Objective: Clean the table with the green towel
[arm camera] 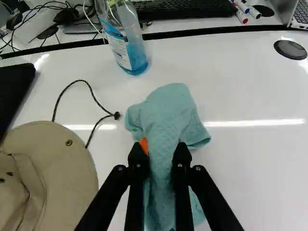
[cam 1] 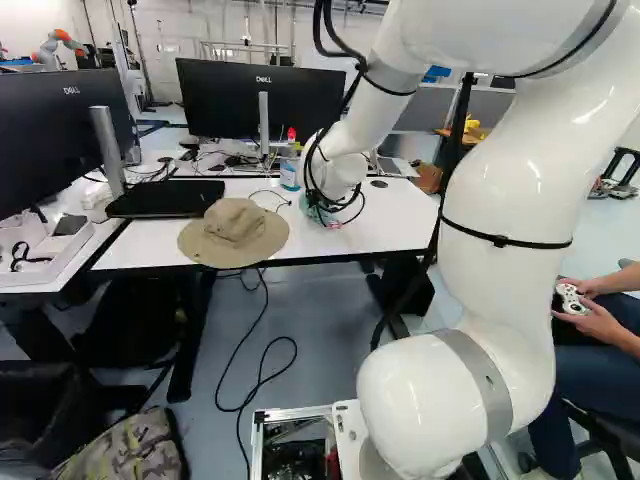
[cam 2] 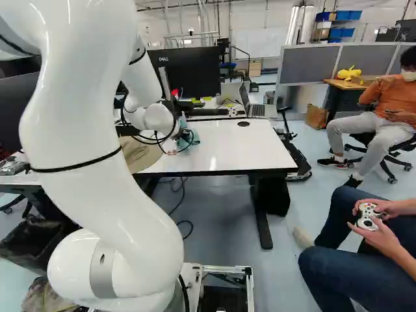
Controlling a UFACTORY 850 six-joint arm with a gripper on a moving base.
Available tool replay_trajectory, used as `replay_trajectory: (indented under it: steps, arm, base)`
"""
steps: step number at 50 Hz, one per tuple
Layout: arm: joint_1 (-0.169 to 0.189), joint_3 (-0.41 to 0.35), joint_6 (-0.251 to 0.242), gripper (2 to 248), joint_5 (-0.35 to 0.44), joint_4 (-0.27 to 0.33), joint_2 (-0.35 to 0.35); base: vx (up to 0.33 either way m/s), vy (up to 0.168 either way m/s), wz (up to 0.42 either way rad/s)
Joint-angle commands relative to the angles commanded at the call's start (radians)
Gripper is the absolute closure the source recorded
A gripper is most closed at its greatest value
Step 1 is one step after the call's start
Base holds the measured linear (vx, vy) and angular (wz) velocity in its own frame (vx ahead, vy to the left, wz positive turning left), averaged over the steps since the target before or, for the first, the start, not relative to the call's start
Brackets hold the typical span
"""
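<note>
1. Big white arm (cam 1: 510, 200), smooth and shiny with round joints, stands closest, right of the hat (cam 1: 235, 233) in the left base view.
2. Its black gripper (cam 2: 185, 136) is just past the hat's brim in the right base view. In the wrist view, the gripper (arm camera: 163, 151) is clamped on the towel, one finger on each side. One orange pad (arm camera: 144, 144) peeks out.
3. The towel (arm camera: 166, 115) is soft, fuzzy and pale blue-green. It is bunched up, with folds and a floppy corner, on the table (arm camera: 255, 163) near the hat, not touching it.
4. The hat is tan cloth with a wide, round brim and a tiny metal ring. A thin black string (arm camera: 84, 82) curls beside it.
5. Farther back than the hat is a clear plastic bottle (arm camera: 126, 41) with blue water-like stuff and a label of small print.
6. Behind the hat stands a flat black screen (cam 1: 225, 100).
7. The table under the hat is white, flat and shiny.
</note>
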State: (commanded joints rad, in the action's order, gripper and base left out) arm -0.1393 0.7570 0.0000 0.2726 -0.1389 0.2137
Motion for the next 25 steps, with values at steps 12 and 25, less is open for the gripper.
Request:
replay_trajectory:
  steps: [12, 25]
  arm:
    - [0.0, 0.0, 0.0, 188, -0.047, 0.0, 0.0]
    - [0.0, 0.0, 0.0, 188, -0.075, 0.0, 0.0]
  base:
    - [0.0, 0.0, 0.0]
    - [0.0, 0.0, 0.0]
